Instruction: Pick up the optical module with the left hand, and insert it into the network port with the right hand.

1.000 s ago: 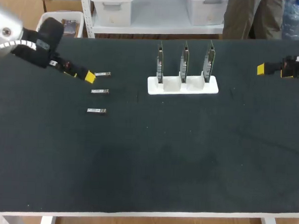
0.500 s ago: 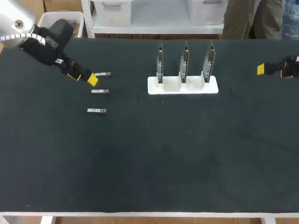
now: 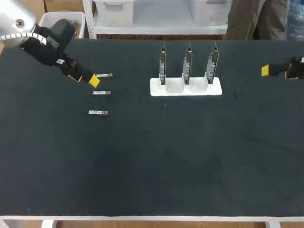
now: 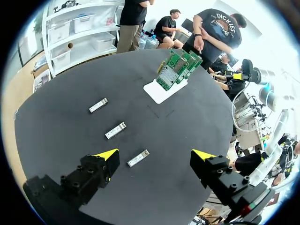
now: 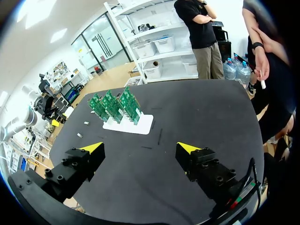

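Note:
Three small silver optical modules lie in a row on the black table's left part: the far one, the middle one and the near one. My left gripper hangs open above them, holding nothing. In the left wrist view the modules lie ahead of the open left gripper; the last shows between its yellow tips, apart from them. A white stand holds three upright green network cards. My right gripper is open and empty at the far right.
The white stand sits at the table's back middle, between the two arms. Black table surface stretches from the stand to the front edge.
My left arm shifted slightly to the right over the modules, then held still. The right arm and the modules have not moved.

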You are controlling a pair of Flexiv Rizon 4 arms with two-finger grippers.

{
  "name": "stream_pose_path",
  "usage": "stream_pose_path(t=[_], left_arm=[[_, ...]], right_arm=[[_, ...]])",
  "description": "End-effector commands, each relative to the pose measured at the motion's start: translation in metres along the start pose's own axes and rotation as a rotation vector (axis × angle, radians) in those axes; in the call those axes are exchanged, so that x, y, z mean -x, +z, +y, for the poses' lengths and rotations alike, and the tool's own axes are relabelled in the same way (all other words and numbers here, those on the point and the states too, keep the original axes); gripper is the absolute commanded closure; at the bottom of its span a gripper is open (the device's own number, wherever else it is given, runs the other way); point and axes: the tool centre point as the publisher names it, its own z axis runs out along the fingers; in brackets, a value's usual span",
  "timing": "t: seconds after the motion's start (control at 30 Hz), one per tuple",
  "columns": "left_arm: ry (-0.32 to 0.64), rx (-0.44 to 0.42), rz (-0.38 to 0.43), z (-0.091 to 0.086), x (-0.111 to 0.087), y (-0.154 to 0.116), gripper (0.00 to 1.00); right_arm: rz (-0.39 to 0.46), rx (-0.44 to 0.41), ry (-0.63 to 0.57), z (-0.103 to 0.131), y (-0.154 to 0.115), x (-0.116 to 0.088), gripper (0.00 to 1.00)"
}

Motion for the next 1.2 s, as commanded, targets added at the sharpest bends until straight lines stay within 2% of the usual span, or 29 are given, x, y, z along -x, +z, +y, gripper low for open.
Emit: stream_pose_path(t=[0.03, 0.1, 0.3, 0.5, 0.77, 1.0, 1.2], left_arm=[[0.001, 0.000, 0.006, 0.001, 0.002, 0.000, 0.00], [0.075, -0.012, 0.014, -0.005, 0.008, 0.006, 0.00], [0.140, -0.006, 0.070, -0.012, 0.016, 0.014, 0.00], [0.190, -0.003, 0.137, -0.018, 0.013, 0.014, 0.00], [0.170, -0.015, 0.246, -0.022, -0.014, 0.016, 0.00], [0.123, -0.026, 0.263, -0.020, -0.038, 0.019, 0.00], [0.108, -0.041, 0.254, -0.020, -0.042, 0.020, 0.00]], right_arm=[[0.000, -0.001, 0.000, 0.000, 0.000, 0.000, 0.00], [0.000, -0.001, 0.000, 0.000, 0.000, 0.000, 0.00], [0.000, -0.001, 0.000, 0.000, 0.000, 0.000, 0.00], [0.000, -0.001, 0.000, 0.000, 0.000, 0.000, 0.00], [0.000, -0.001, 0.000, 0.000, 0.000, 0.000, 0.00], [0.000, -0.001, 0.000, 0.000, 0.000, 0.000, 0.00], [0.000, -0.001, 0.000, 0.000, 0.000, 0.000, 0.00]])
